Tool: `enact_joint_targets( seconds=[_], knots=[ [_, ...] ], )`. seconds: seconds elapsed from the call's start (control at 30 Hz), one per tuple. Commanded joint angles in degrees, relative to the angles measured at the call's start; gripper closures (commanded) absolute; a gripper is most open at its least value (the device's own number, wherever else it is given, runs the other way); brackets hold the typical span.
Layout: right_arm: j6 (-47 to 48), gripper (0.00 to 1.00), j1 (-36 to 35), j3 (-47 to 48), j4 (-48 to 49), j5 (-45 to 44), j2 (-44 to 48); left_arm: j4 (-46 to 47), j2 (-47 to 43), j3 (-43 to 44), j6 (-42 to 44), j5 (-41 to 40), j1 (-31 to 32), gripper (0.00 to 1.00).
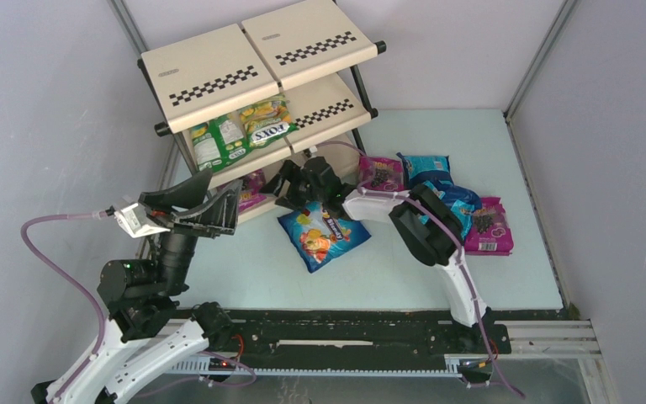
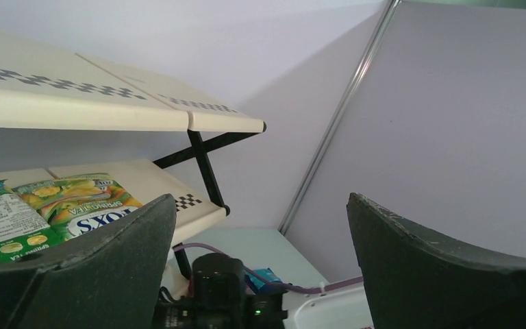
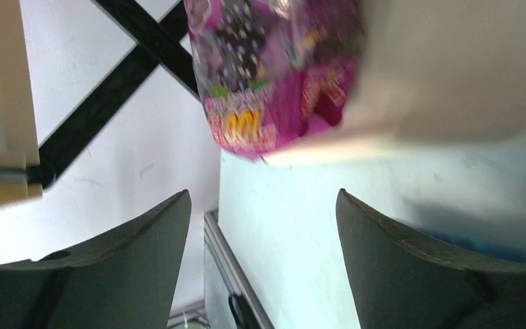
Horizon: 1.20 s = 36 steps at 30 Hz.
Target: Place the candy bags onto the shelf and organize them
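The shelf (image 1: 210, 76) stands at the back left. Two green-yellow candy bags (image 1: 210, 143) (image 1: 265, 122) lie on its middle tier, also in the left wrist view (image 2: 75, 202). A magenta bag (image 1: 252, 189) lies on the bottom tier. My right gripper (image 1: 279, 189) is open and empty just in front of that bag (image 3: 274, 75), jaws apart (image 3: 264, 199). My left gripper (image 1: 231, 206) is open and empty (image 2: 260, 205), raised beside the shelf's left front. A blue bag with orange fruit art (image 1: 324, 236) lies on the table.
More bags lie on the table at the right: a magenta one (image 1: 380, 172), teal-blue ones (image 1: 425, 167) (image 1: 458, 202) and another magenta one (image 1: 489, 225). The right arm (image 1: 425, 231) reaches over them. Grey walls close in on both sides.
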<state>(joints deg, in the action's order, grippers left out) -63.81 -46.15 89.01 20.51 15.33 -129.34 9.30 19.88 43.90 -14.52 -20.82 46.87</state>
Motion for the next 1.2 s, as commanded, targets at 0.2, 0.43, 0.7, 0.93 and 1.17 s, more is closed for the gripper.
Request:
enact_joint_targets(
  seconds=[0.2,0.43,0.7,0.93,1.17],
  knots=[
    [4.88,0.27,1.58,-11.95,3.82,5.99,10.37,1.55,1.93,-0.33,1.16,-0.26,0.14,0.00],
    [7.38,0.27,1.85,-13.40,4.14,8.62,12.90,1.51,2.04,-0.49,1.23,-0.82,0.11,0.00],
    [18.51,0.19,4.98,-24.37,-6.11,-0.05,27.50,1.71,1.58,-0.57,1.49,-1.55,0.14,0.00],
    [22.88,0.09,9.46,-31.76,-14.71,-8.65,38.47,1.67,1.52,-0.57,1.39,-1.56,0.10,0.00],
    [19.58,0.01,14.57,-39.66,-20.15,-15.22,48.38,1.75,1.82,-0.66,0.91,-0.99,0.18,0.00]
  ],
)
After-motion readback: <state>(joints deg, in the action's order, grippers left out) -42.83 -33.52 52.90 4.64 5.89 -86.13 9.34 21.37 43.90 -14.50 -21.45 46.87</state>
